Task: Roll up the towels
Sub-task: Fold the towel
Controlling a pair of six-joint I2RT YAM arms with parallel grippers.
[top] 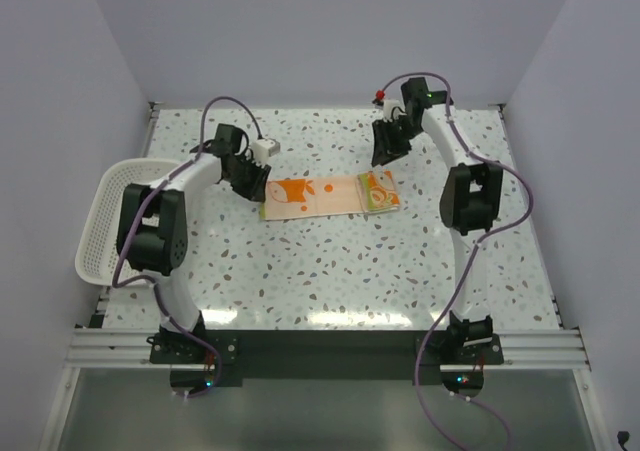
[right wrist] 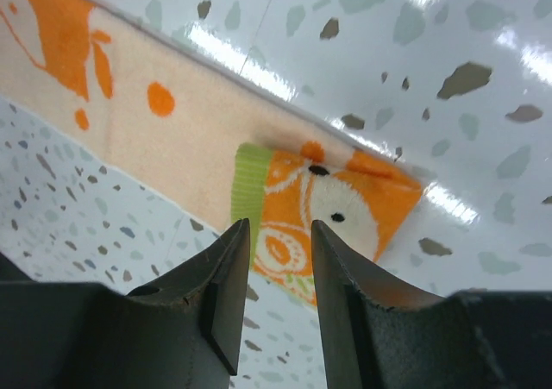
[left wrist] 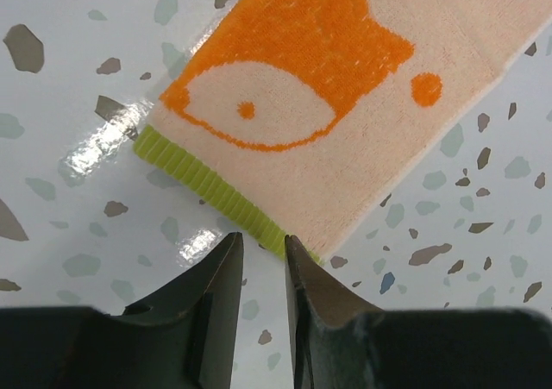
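- Our left gripper has two dark fingers set only narrowly apart, and they hold nothing; we see bare table through the slim gap
- Its tips sit low, right at the lime-green ribbed hem that closes the left short end of the thin peach and orange terry towel; we cannot tell whether they touch the hem
- Just past that hem the cloth shows a large orange shape with a cream oval and an orange dot inside it
- Our right gripper is parted a little wider than the left and also holds nothing
- It hangs above the folded end of the towel, clear of the cloth
- That folded end is the right end turned back over the strip; it shows a lime-green band and an orange face with cream swirls and small dark dots
- In the top view the fold reads as a squarish patch lying on the strip's right end
- The towel lies flat near the middle of the speckled white terrazzo-pattern table, its long side running left to right between the two grippers
- None of it is rolled into a bundle yet
- A white plastic mesh basket sits at the table's left edge, beside the left arm's elbow and well apart from the towel
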